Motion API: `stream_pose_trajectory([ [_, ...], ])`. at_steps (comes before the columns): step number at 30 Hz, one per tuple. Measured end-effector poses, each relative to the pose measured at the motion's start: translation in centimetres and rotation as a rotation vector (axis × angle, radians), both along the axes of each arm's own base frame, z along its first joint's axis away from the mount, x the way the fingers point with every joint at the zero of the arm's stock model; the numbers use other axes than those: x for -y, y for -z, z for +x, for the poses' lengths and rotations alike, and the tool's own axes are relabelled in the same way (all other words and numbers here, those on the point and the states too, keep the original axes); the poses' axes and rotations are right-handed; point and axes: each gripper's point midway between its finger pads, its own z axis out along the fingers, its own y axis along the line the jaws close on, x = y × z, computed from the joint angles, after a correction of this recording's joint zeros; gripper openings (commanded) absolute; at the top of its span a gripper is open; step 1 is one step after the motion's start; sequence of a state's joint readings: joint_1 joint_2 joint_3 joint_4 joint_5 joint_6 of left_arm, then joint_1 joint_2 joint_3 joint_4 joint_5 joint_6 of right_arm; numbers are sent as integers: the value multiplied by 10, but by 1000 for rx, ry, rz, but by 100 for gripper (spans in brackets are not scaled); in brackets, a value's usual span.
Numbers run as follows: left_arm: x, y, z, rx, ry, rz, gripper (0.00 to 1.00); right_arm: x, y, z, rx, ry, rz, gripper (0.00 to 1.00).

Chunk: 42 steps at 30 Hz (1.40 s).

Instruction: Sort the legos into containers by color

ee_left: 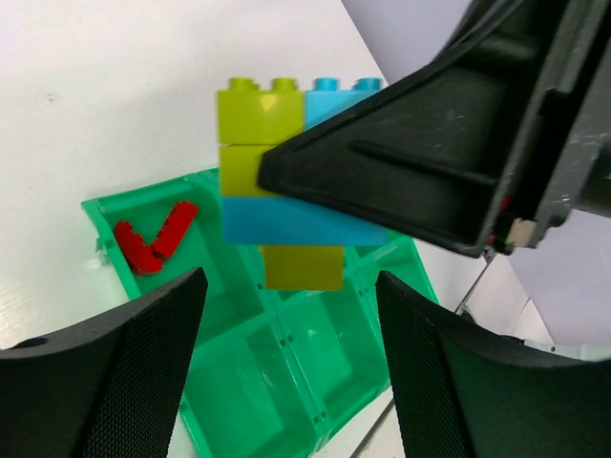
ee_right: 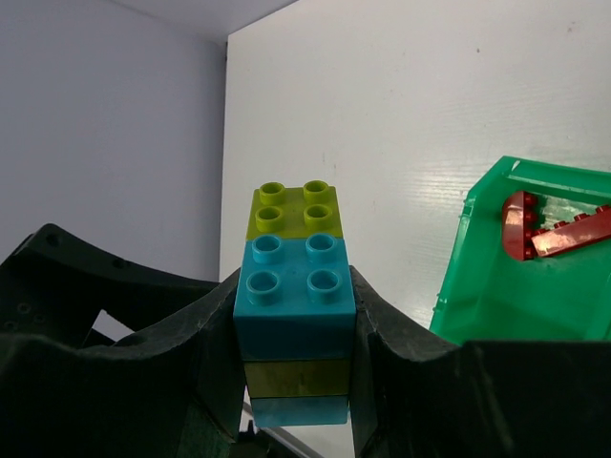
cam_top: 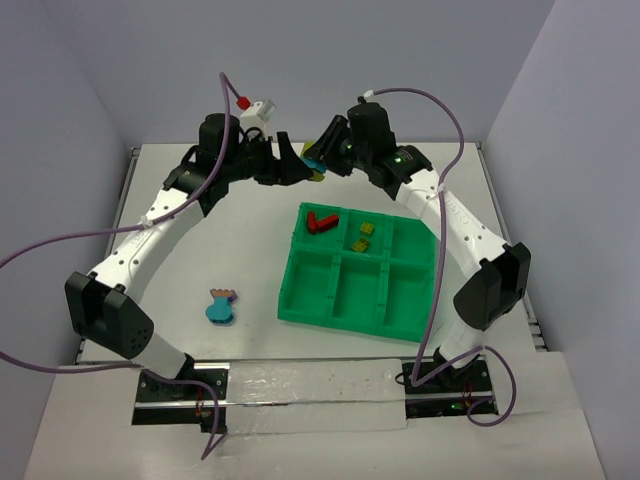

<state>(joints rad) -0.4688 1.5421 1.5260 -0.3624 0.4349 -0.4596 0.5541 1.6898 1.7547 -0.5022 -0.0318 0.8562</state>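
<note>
Up in the air past the tray's far-left corner: a stack [ee_right: 294,301] of yellow-green and cyan legos, clamped tight between the fingers of the right gripper [cam_top: 322,152], studs toward the wrist camera. Facing it from the left, close in but not yet touching, the left gripper [ee_left: 286,334], jaws spread wide, lined up on the stack's bottom yellow brick. Step in hand, by the look of it: pulling the colors apart before any drop. To do it well: ease the left fingers onto one brick only, square across its flat sides, clear of the right fingers. Close firmly, then peel with a slight twist rather than a straight tug, right grip kept hard against slipping. Worth working over the tray [cam_top: 312,290] rather than off the back of the table, in case of a popped brick. Down below, red legos [cam_top: 321,221] already in the far-left compartment, yellow ones [cam_top: 364,236] in the far-middle. Out on the table left of the tray, a blue-and-pink cluster [cam_top: 221,306], waiting.
</note>
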Motion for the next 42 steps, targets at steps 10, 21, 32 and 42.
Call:
stream_pose_trajectory([
  [10, 14, -2, -3, -1, 31, -12, 60, -4, -6, -1, 7, -14, 14, 0],
  [21, 19, -3, -3, -13, 34, -18, 0, -5, -11, -1, 17, -21, 17, 0],
  [32, 22, 10, -12, -43, 60, -26, 0, 59, -15, 33, 34, 99, 11, 0],
  [42, 49, 37, -22, -133, 124, -24, 0, 154, -13, 41, 85, 313, -115, 0],
])
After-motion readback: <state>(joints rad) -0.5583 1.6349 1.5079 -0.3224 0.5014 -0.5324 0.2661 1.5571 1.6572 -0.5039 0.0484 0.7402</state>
